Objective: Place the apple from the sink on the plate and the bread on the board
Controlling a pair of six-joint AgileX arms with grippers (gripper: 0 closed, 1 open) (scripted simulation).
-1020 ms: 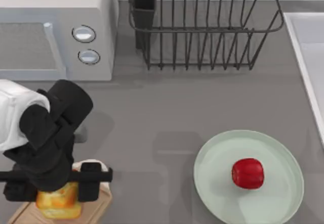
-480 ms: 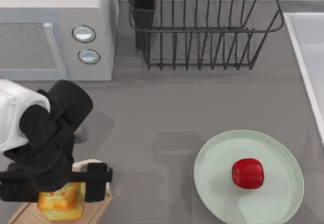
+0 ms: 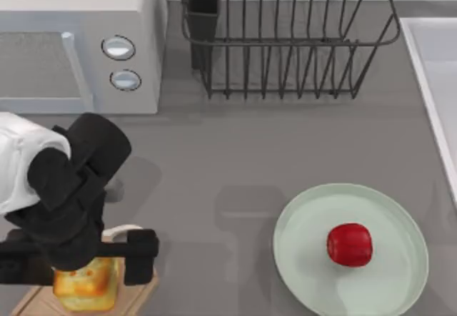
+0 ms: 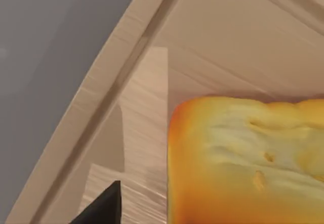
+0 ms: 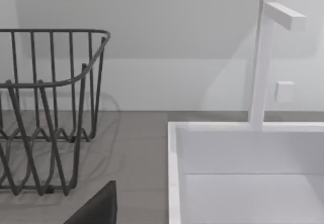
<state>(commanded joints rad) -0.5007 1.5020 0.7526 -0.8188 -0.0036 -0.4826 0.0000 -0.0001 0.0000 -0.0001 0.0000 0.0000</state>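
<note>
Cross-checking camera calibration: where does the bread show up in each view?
Top view: the bread sits at the lower left on the board, between the spread fingers of the left hand.
Left wrist view: it lies close up on the board.
Right wrist view: not in it; this one looks at the dish rack and sink.
Shared landmark: the board's pale wood grain.

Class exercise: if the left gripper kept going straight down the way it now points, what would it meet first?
Most likely the bread, lying on the board directly under the left gripper, whose open fingers straddle it. Depth is uncertain, so the fingertips might reach the board alongside it instead.
</note>
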